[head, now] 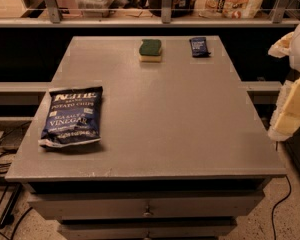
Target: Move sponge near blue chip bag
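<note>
Table (180,114): grey, flat top, seen from its near edge; a drawer (148,213) with a small knob sits under the front lip.
Sponge (150,50): green scrub side up, pale yellow foam beneath; lies flat near the far edge, about centre; nothing touches it.
Chip bag (72,115): dark blue, white lettering (Kettle, Sea Salt & Vinegar) facing up; flat at the near left of the table, well apart from the sponge.
Packet (199,46): small, dark blue; far edge, right of the sponge, near it but not touching.
Gripper (291,115): pale, at the right edge of view, off the table's right side, well apart from the sponge; whether it is open or closed cannot be told; no object is seen in it.
Shelf (140,20): behind the table, holding blurred goods.
Cables (0,159): on the floor, left.
</note>
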Robot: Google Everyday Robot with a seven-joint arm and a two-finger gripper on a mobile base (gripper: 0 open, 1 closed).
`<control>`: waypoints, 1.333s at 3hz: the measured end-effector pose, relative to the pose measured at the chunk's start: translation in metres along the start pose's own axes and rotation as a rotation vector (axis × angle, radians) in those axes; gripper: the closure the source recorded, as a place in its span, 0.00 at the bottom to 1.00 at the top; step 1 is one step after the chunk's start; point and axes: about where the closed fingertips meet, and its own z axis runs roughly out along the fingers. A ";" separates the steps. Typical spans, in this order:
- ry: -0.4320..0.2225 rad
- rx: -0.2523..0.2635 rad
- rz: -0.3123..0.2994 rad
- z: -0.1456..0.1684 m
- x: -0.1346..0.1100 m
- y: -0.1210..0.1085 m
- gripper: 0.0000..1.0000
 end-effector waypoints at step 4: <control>-0.289 0.079 0.053 0.029 -0.051 -0.066 0.00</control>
